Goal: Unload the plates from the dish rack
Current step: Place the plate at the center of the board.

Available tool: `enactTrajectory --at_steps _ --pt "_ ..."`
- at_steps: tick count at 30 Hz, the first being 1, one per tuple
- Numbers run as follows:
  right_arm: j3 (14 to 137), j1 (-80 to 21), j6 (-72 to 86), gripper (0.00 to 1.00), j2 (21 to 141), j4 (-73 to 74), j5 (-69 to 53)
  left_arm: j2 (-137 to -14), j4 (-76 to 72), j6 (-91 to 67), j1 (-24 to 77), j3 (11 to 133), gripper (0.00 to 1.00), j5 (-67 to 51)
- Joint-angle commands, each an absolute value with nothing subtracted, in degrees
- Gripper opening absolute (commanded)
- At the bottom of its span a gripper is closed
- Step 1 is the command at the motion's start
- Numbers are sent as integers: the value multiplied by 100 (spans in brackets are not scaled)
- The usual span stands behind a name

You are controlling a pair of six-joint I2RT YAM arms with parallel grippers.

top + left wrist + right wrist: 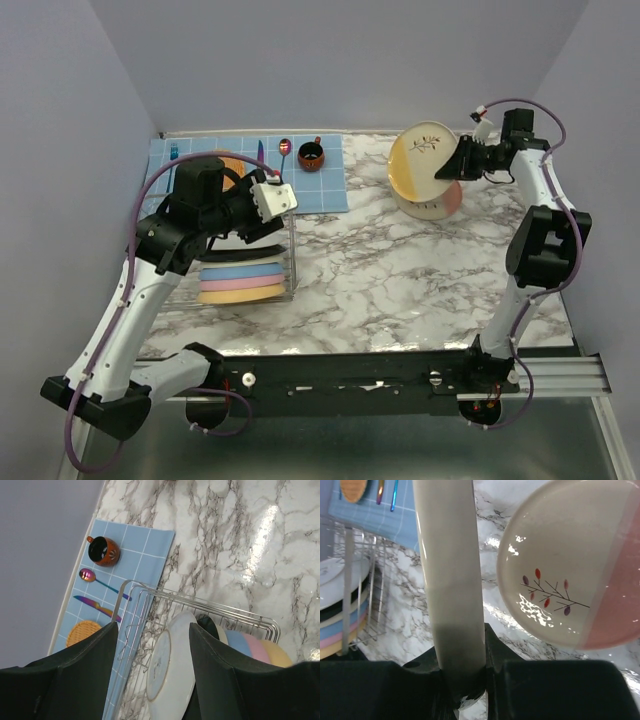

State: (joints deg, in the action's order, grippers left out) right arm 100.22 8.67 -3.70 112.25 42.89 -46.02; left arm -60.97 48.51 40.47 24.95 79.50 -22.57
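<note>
Surface of veined marble carries everything, and it is hard: any plate that slips would chip or break on it. The dish rack, a silver wire frame at the left, looks light to us, so a plate lifted askew could snag a divider and drag the rack along. The plates left in it stand close together on edge: blue, pink, yellow, and a pale plate at the end of the row. At far right the cream-and-yellow plate, glossy with a twig motif, hangs tilted over a cream-and-pink plate lying flat. We fear it could pivot in so narrow a pinch and knock the one below. The right tool is clenched on its rim. The left tool hovers released, its jaws well above the rack with no plate between them; closing off-centre on one could tip that plate against its neighbours.
</note>
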Motion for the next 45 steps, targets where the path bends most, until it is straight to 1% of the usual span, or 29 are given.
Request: enactTrajectory --at_steps 1,4,13,22,45 --pt "10073 1080 658 1 11364 3262 -6064 -5933 4799 4017 2496 7823 67 -2162" --pt "10072 1230 809 1 11531 3199 -6274 -5880 4799 4025 2496 7744 67 -2153" --pt "10248 1555 870 1 12102 3357 -6320 -5836 4851 4034 2496 7726 67 -2136" --pt "10397 1626 624 1 12375 3533 -6091 -5792 4878 4069 2496 7629 66 -2153" --pt "10301 1679 299 1 12823 3683 -5941 -5722 5001 4175 2496 7532 66 -2153"
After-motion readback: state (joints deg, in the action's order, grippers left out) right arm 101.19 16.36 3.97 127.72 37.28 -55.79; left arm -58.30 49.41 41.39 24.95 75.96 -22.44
